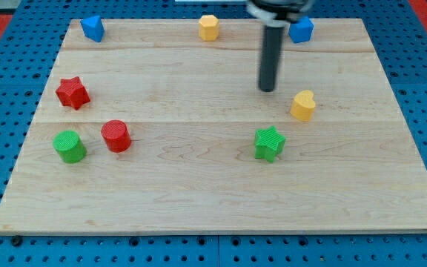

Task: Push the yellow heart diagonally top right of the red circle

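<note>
In the camera view, my tip [267, 90] stands right of the board's [199, 200] centre, a bare rod with no pincer, holding nothing. The yellow heart [303, 104] lies just to its lower right, apart from it, nearer the right edge. The red circle [116, 136] sits well away towards the left edge, beside the green circle [70, 146], with the green star [269, 143] below the heart

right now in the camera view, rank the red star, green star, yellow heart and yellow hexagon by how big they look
1. green star and red star, too alike to separate
2. yellow heart
3. yellow hexagon, though it sits farthest toward the view's top, so distance may shrink it
</note>
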`<state>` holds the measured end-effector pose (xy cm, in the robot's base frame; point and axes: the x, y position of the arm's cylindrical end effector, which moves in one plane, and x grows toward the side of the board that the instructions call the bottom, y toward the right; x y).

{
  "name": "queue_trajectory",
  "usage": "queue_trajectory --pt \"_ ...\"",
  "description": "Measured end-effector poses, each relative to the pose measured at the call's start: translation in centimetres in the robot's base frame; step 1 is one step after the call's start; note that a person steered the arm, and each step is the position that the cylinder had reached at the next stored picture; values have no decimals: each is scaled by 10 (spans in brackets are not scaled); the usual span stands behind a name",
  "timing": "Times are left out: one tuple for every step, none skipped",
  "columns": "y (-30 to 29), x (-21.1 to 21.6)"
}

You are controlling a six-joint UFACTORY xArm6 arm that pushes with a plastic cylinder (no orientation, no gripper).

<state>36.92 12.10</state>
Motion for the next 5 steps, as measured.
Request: queue_trajectory --pt "78 10" --pt "54 46" --pt "-52 47" --pt "-171 35" --pt "-204 19"
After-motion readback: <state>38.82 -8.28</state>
